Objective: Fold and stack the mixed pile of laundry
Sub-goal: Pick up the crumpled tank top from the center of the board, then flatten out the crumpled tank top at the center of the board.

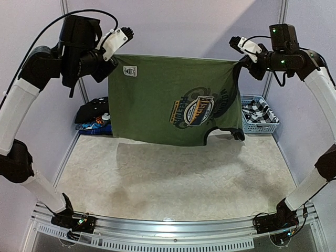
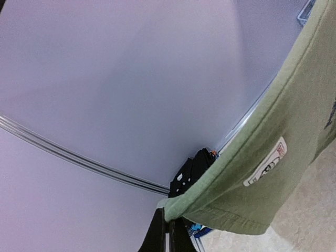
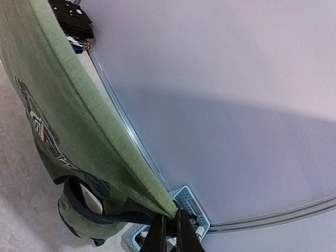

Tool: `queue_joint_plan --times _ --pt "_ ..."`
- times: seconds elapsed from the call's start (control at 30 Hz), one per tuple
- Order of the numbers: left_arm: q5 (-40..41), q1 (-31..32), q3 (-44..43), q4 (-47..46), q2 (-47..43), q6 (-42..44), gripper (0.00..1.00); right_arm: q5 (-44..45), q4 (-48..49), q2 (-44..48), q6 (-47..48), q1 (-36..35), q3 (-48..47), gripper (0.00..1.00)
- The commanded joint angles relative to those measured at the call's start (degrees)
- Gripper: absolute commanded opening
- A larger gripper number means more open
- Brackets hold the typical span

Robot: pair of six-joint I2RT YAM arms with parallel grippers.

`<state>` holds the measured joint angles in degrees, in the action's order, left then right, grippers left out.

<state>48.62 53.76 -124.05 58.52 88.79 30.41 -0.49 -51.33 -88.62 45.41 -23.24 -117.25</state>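
An olive-green T-shirt (image 1: pixel 157 105) with a round blue-yellow logo hangs spread wide in the air above the table, sideways, its dark-trimmed neck at the lower right. My left gripper (image 1: pixel 108 64) is shut on its upper left corner. In the left wrist view the fingertips (image 2: pixel 169 223) pinch the hem of the T-shirt (image 2: pixel 273 131). My right gripper (image 1: pixel 244 63) is shut on the upper right corner; the right wrist view shows it (image 3: pixel 170 219) clamping the T-shirt (image 3: pixel 63 105). The rest of the laundry pile (image 1: pixel 94 118), black, blue and orange-print pieces, lies at the back left.
A light-blue lattice basket (image 1: pixel 261 127) stands at the back right with a black-white check piece (image 1: pixel 257 109) in it. Pale walls close the back and sides. The beige table top (image 1: pixel 173 178) spreads below the hanging shirt.
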Motion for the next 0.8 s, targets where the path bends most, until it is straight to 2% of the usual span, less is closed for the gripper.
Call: queue_joint_plan --times 0.0,0.17,0.27,0.43,0.53,0.7,0.77 --pt "6.5 6.5 -0.8 -6.0 -2.9 6.8 0.0 -4.2 -5.0 5.5 2.1 0.3 -2.0 0.0" --pt "16.5 16.3 2.0 -15.2 -6.2 16.1 0.0 -11.2 -9.5 11.6 2.5 0.1 -3.3 0.0" --pt "23.0 23.5 3.6 -24.4 -7.0 26.3 0.0 -17.1 -13.8 14.6 3.8 0.0 -5.5 0.0" --pt "31.7 35.6 8.0 -52.7 -6.4 54.3 0.0 -22.5 -19.7 19.1 5.9 0.0 -9.7 0.0" --pt "33.9 39.2 7.8 -66.0 -5.1 64.1 0.0 -24.4 -21.4 21.0 6.6 0.0 -11.2 0.0" --pt "32.6 38.9 10.2 -69.9 -7.2 63.3 0.0 -26.2 -22.5 21.5 7.8 0.0 -10.0 0.0" --pt "31.1 35.8 12.1 -64.2 -9.3 57.2 0.0 -25.7 -20.9 20.6 8.3 0.0 -7.1 0.0"
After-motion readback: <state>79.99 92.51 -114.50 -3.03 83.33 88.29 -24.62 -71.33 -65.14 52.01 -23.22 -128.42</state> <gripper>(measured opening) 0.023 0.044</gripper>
